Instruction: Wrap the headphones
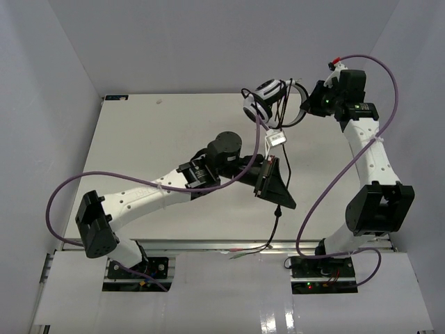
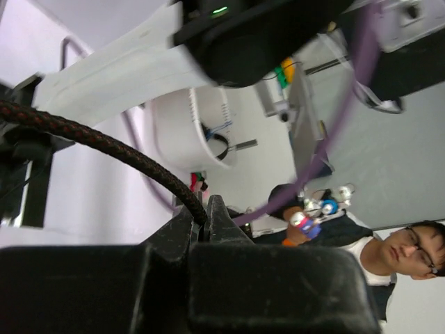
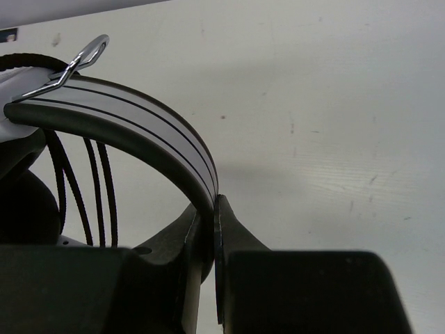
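Headphones point(image 1: 270, 97) held up near the far edge of the surface point(image 1: 153, 139), right of centre. White piece below them is part of the left wrist's camera mount; print on it too small to read. Right wrist view alone shows the right claw point(image 3: 212, 223) clamped on the headband point(image 3: 139, 118). Left wrist view alone shows the left claw point(image 2: 206, 217) pinching the braided cable point(image 2: 104, 142), with a bystander in glasses point(image 2: 400, 250) behind.

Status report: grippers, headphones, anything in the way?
Left gripper, jaws shut on the cable. Right gripper, jaws shut on the headband. Headphones raised near table's far edge, cable strands under headband. No obstruction seen.
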Motion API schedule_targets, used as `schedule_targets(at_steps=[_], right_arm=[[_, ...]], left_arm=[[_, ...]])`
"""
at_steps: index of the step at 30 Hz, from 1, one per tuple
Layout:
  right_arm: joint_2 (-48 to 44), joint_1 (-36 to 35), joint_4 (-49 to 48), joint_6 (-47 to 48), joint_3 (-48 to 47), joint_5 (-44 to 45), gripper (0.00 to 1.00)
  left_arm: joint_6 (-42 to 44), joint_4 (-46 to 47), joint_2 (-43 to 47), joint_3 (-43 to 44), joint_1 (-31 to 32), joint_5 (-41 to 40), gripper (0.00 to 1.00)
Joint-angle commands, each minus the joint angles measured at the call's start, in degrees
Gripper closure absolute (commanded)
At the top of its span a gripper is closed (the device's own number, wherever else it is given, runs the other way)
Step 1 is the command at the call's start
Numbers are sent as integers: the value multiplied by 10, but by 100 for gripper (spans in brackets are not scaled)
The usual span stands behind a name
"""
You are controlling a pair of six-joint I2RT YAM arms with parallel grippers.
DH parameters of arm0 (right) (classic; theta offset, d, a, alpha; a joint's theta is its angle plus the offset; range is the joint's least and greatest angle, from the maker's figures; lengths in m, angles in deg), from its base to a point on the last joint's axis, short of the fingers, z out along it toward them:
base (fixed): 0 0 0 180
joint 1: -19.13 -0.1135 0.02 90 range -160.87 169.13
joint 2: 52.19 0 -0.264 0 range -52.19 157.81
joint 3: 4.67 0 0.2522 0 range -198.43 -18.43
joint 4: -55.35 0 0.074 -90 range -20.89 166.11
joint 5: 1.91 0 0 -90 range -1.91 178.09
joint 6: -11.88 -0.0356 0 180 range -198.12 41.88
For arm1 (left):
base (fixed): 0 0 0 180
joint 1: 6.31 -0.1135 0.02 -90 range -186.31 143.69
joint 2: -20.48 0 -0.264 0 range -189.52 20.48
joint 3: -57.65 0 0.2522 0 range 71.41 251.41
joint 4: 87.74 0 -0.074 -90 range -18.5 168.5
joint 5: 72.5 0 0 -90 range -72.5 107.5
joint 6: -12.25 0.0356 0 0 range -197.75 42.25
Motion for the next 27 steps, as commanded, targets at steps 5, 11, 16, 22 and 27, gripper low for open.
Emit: schedule_targets(at_steps=[5,11,16,22,27], right_arm=[[-81,57,-25,-100,-44,-239,92],[-123,99,-25,-93,-29,-311,92],[-157,107,-25,-47,14,-377,92],[-216,106,-1,28,48,-432,92],[-252,90,66,124,55,-375,92]], left_arm=[[244,-95,-9,-78,7,-101,100],[450,-94,62,-173,3,-251,100],[564,-3,149,-292,-3,-355,100],[618,68,174,-363,-70,-338,100],[652,75,152,-349,-132,-263,100]])
